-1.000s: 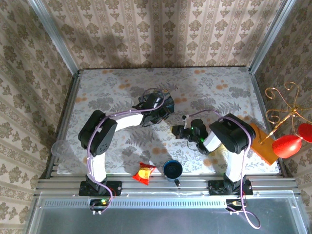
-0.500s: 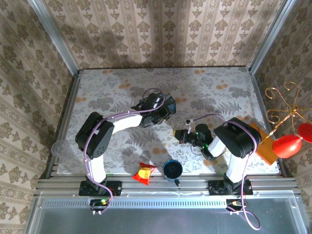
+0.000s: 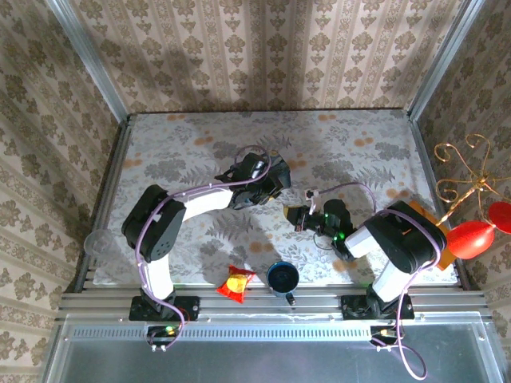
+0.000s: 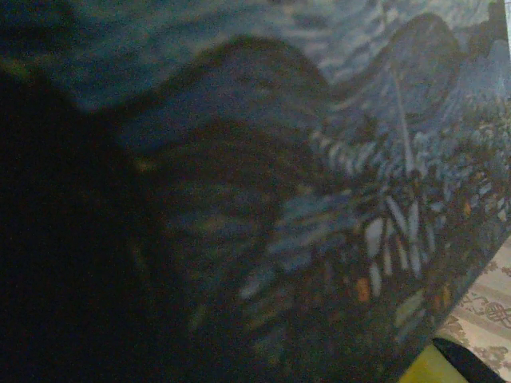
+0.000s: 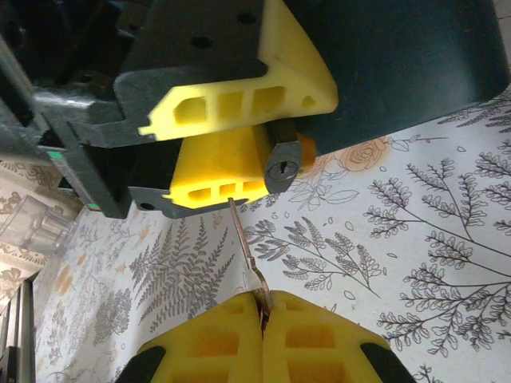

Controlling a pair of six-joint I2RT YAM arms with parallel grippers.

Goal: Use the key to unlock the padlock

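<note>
The left jaws are clamped on the padlock (image 5: pixel 281 162), which sits at their tips with its keyhole facing the right jaws. The blue tin (image 4: pixel 335 199) lies close behind the left jaws. The right jaws are pressed together on the key (image 5: pixel 243 251), whose blade points from them toward the left jaws. Its tip is just beside the keyhole, not in it, above the surface (image 5: pixel 415 239).
</note>
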